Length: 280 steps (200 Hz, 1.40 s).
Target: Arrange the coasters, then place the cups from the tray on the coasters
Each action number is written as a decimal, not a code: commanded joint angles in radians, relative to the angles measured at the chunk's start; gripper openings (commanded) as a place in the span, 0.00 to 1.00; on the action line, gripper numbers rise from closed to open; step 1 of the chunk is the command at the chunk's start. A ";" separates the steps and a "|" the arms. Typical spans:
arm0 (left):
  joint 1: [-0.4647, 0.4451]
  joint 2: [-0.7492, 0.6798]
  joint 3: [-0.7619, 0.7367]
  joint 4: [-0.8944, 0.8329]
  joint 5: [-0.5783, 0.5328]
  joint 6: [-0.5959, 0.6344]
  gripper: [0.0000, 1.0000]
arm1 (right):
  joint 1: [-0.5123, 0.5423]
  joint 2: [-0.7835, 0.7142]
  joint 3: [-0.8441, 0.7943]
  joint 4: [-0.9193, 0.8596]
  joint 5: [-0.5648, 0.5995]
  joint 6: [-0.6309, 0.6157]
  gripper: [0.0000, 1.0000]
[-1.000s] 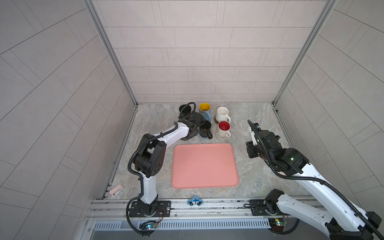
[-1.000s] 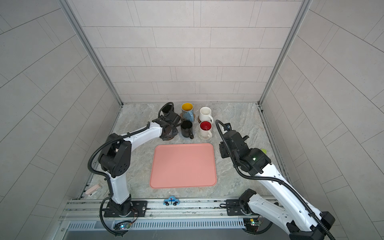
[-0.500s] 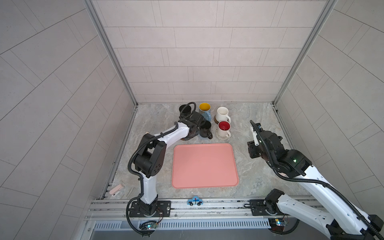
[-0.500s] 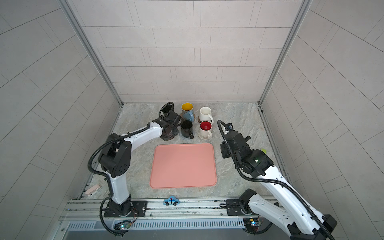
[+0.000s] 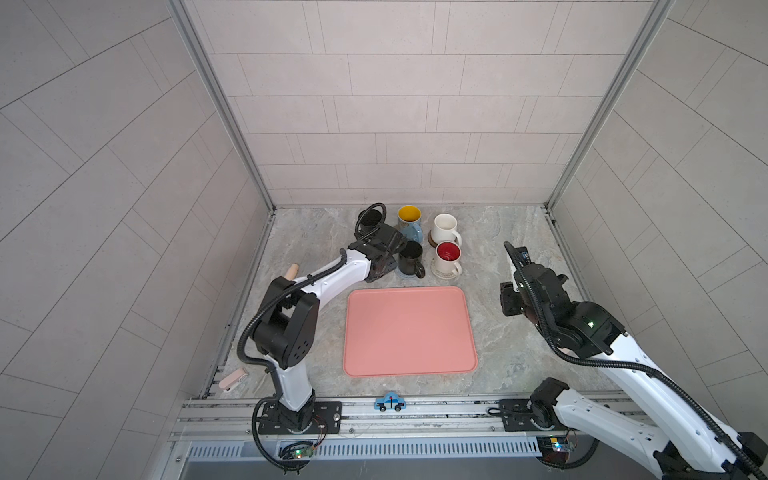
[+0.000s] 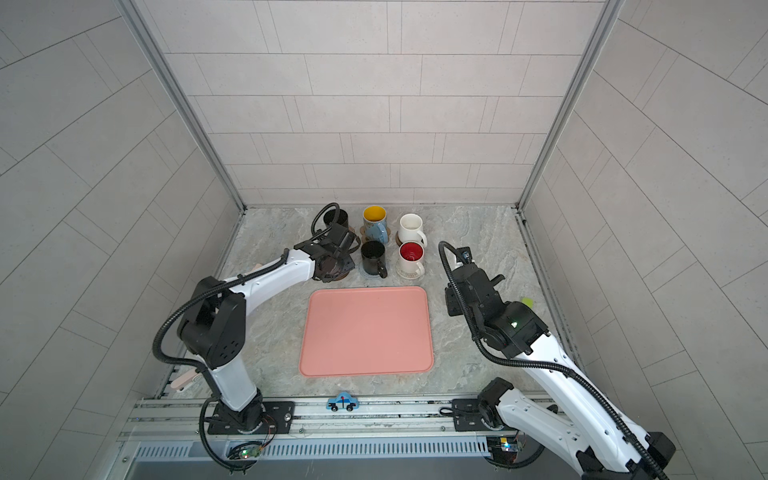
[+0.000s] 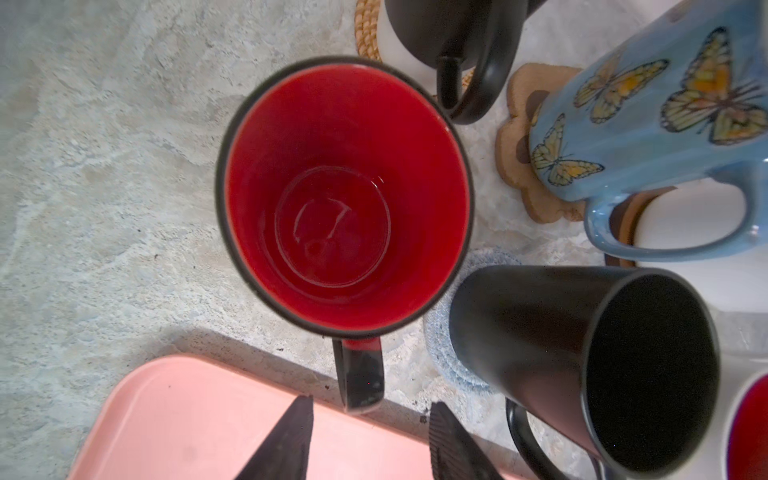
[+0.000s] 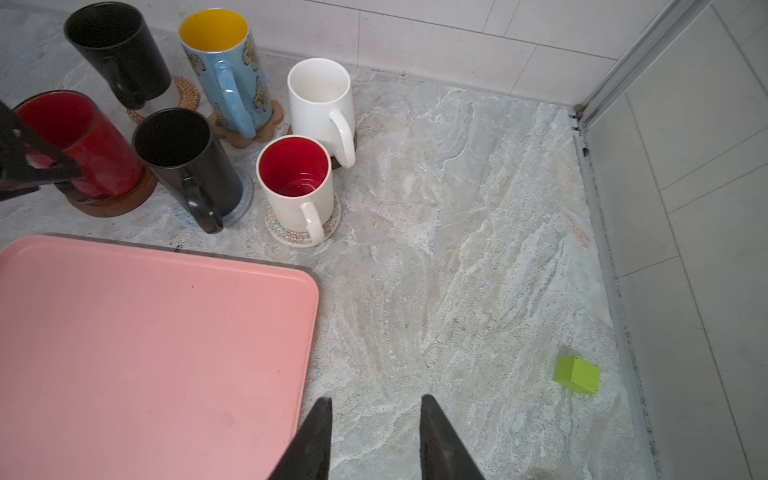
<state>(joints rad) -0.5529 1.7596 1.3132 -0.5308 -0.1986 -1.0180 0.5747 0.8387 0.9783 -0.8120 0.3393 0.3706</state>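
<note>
Plainly, the tray [image 5: 409, 332] lies bare in the middle of the worktop [image 5: 511, 232]. Both top views hide the red mug [image 7: 345, 195], which stands just behind the tray's far left corner, under the left arm's wrist. The left wrist view looks straight down into it and shows the left pincer [image 7: 372, 401] open, its fingers either side of the handle's end with a gap on each side. The right wrist view shows the dark wooden coaster [image 8: 116, 205] under that mug, next to a black mug [image 8: 187, 162] on the grey-blue crochet coaster [image 8: 248, 193] and the red-lined white mug [image 8: 297, 187] on the cream coaster [image 8: 334, 222]. The right pincer [image 8: 376, 399] hangs open and empty over bare worktop beside the tray's corner. A green cube [image 8: 577, 374] lies near the right wall there; in a top view the cube [image 6: 527, 301] peeks out beside the right arm.
</note>
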 commanded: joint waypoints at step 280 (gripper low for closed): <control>0.530 -0.163 -0.942 1.512 0.190 1.040 1.00 | -0.435 0.462 -0.554 1.288 0.155 -0.126 0.99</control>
<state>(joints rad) -0.0242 1.5654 0.3676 0.8112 -0.1780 -0.0738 0.1417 1.3300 0.4496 0.3996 0.5278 0.2642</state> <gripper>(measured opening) 0.998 0.994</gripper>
